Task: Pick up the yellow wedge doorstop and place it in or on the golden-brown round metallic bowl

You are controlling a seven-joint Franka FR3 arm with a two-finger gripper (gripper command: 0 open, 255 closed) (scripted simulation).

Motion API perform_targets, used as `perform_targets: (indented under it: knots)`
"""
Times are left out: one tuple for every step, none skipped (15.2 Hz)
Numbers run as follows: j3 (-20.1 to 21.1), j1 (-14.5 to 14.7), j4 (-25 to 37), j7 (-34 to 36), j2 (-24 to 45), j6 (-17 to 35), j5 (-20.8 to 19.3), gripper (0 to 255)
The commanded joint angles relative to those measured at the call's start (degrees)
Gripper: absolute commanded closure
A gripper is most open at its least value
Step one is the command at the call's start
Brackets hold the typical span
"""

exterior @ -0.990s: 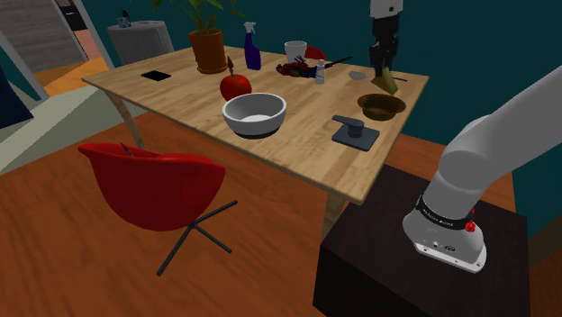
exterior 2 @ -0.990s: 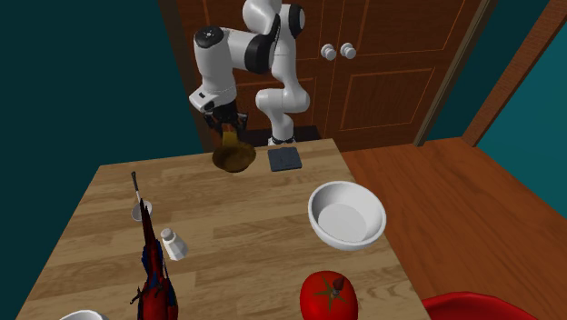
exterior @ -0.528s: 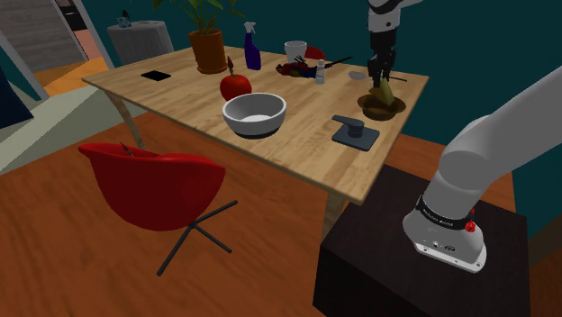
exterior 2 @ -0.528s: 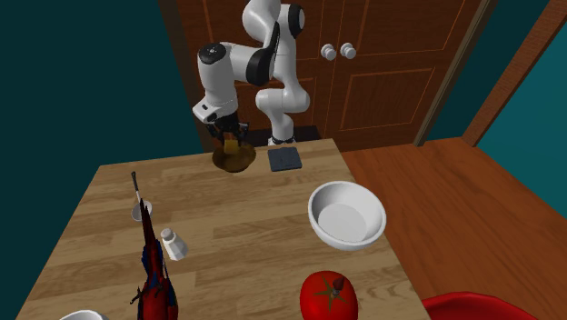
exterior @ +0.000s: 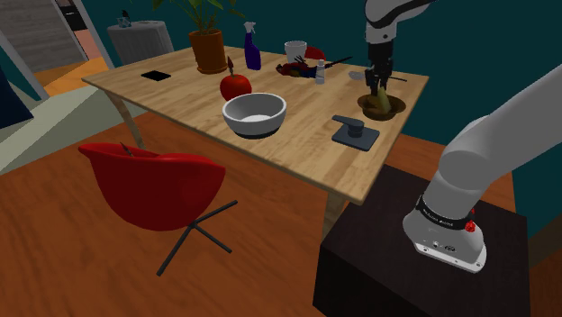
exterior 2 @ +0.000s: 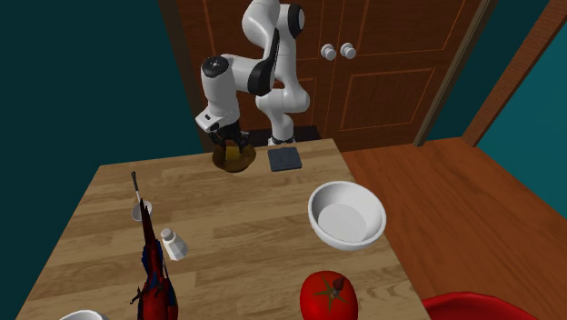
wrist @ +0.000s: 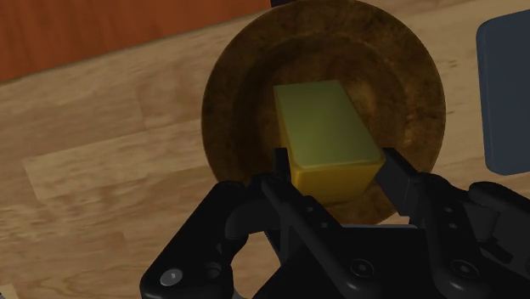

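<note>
Wooden table [exterior: 297,153] in a teal-walled room, with a brown panelled door [exterior 2: 382,82] behind the arm [exterior 2: 268,68] in the second exterior view.

Arm pose: the base link rises from the stand [exterior: 396,270] at the shoulder view's lower right. The forearm enters at that frame's upper right, with the wrist pointing straight down.

Gripper [exterior: 377,81]: vertical, fingers narrowed onto the wedge doorstop [wrist: 327,136], clasping its near end on both sides.

Wedge: dull yellow-olive, smooth, flat-faced. It lies within the rim of the round bowl [wrist: 246,93]; contact with the bowl's floor cannot be told.

Bowl: mottled golden-brown, just beside a dark square object [exterior 2: 284,159].

Versus 1.0 s ago — the gripper is lower. The wedge then hung clear above the bowl; it is now down inside it.
</note>
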Motion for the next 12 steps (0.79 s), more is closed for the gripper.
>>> perform_targets:
  knots:
    - [-0.06, -0.02, -0.13, -0.03, 0.04, 0.20, -0.03, 255]
    - [-0.06, -0.02, -0.13, -0.03, 0.04, 0.20, -0.03, 255]
    - [-0.06, -0.02, -0.13, -0.03, 0.05, 0.20, -0.03, 255]
    - [-0.06, -0.02, -0.13, -0.03, 0.05, 0.20, -0.03, 255]
    - [-0.06, -0.02, -0.13, -0.03, 0.05, 0.20, -0.03, 255]
    - [-0.06, -0.02, -0.13, -0.03, 0.05, 0.20, -0.03, 0]
    - [-0.06, -0.02, -0.13, -0.03, 0.05, 0.20, -0.03, 0]
    - [-0.06, -0.02, -0.13, -0.03, 0.05, 0.20, -0.03, 0]
    - [-0.06, -0.02, -0.13, -0.03, 0.05, 0.20, -0.03, 0]
    - [-0.06, -0.02, -0.13, -0.03, 0.05, 0.20, -0.03, 0]
    - [-0.06, -0.02, -0.13, -0.03, 0.05, 0.20, -0.03, 0]
    - [0.22, 0.14, 1.82, -0.11, 0.13, -1.68, 0.24, 0]
